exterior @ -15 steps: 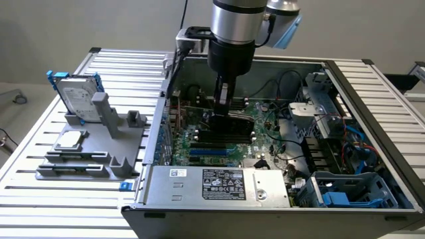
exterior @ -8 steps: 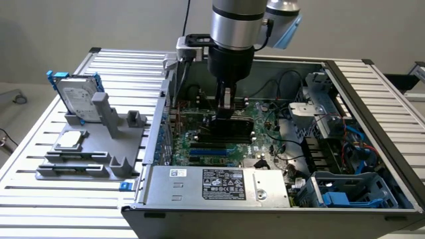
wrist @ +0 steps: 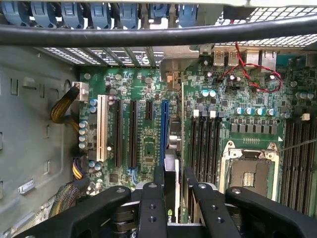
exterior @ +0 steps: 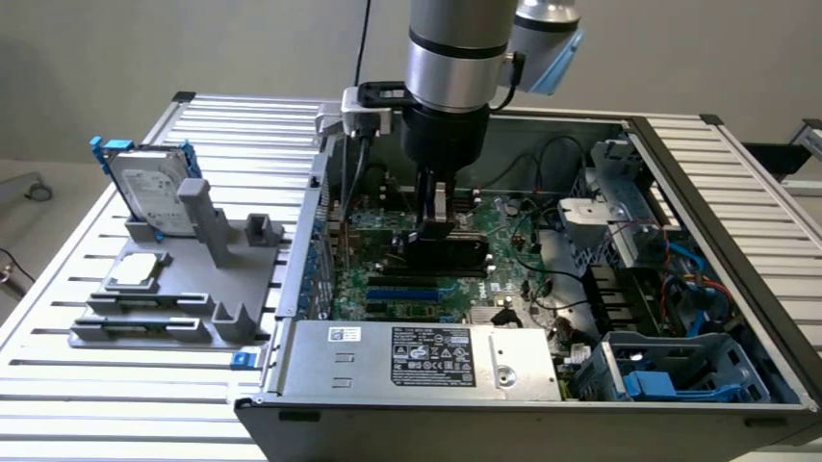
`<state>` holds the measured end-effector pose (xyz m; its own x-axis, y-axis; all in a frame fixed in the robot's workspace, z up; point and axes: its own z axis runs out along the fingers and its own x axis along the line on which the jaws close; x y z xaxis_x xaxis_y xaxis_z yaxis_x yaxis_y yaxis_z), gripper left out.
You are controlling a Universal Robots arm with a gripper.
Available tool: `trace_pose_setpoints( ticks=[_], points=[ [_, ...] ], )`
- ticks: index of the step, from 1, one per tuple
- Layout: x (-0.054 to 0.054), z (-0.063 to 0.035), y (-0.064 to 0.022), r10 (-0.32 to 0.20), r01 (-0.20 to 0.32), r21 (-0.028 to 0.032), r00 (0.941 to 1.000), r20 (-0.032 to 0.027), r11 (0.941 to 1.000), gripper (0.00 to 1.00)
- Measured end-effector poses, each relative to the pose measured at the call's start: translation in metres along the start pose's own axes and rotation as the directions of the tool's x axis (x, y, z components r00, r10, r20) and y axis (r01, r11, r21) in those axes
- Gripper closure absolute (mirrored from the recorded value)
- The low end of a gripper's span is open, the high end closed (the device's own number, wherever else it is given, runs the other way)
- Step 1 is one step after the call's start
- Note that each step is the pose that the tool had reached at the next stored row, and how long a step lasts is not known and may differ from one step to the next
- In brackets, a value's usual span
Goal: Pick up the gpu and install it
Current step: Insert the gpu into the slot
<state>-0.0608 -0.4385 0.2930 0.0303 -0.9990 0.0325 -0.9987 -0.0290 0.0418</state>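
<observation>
My gripper [exterior: 437,219] hangs inside the open computer case [exterior: 514,404], shut on the gpu [exterior: 451,254]. The card's glossy black shroud stands on edge just above the green motherboard [exterior: 385,217]. In the wrist view the gpu [wrist: 171,161] runs edge-on between my gripper [wrist: 173,177] fingers [wrist: 158,174]. It lies just to the right of the long blue slot [wrist: 164,124]. Whether its edge touches a slot I cannot tell.
A grey fixture [exterior: 167,322] outside the case carries a silver hard drive in a blue frame [exterior: 148,183] and a small square processor chip [exterior: 138,269]. The power supply [exterior: 424,356], blue drive cage [exterior: 680,375], processor socket [wrist: 247,171] and a thick black cable [wrist: 148,34] surround the slot area.
</observation>
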Motion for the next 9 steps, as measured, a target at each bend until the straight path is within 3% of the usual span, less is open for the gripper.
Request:
trace_pose_setpoints(
  ticks=[9],
  points=[
    [0.005,0.0014,0.0025,0.003,-0.003,-0.0001,1.0,0.0026,1.0,0.73]
  ],
)
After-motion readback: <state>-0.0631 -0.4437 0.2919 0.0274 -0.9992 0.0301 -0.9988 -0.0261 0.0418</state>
